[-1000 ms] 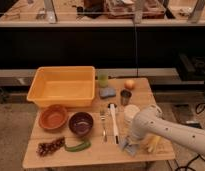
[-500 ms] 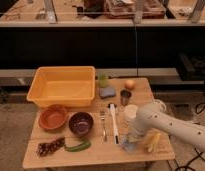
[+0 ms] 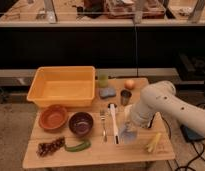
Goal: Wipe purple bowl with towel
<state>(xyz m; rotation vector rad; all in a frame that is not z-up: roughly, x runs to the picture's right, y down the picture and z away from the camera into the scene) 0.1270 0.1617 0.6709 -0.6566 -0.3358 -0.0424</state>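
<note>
**Current state.** The claw (image 3: 127, 129) is closed and stands at the near right part of the surface (image 3: 96, 159), with its tip raised and holding the towel (image 3: 130, 138). The towel hangs just right of the white utensil (image 3: 114, 124). Cloth is caught between the jaws. The purple bowl (image 3: 81, 124) sits upright to the left, beside the orange-brown bowl (image 3: 53, 118). The fork (image 3: 103, 125) and the white utensil lie between it and the claw.

**Step in hand.** Judged as securing the towel. The wipe has not begun.

**Hazards from here.**
- Empty grasp: if the jaws closed on only a thin fold, the towel may slip out and fall back to the surface.
- Low transit: a leftward move without enough height may drag the hanging cloth or the claw across the white utensil and fork and push them toward the bowl.
- Wrong target: the two bowls sit close together, so a small aiming error puts the towel in the orange-brown bowl.
- Bowl displacement: the purple bowl is probably light, so heavy downward or sideways pressure could slide or tip it.
- The yellow item (image 3: 153, 143) lies near the arm and could be swept off.
</note>
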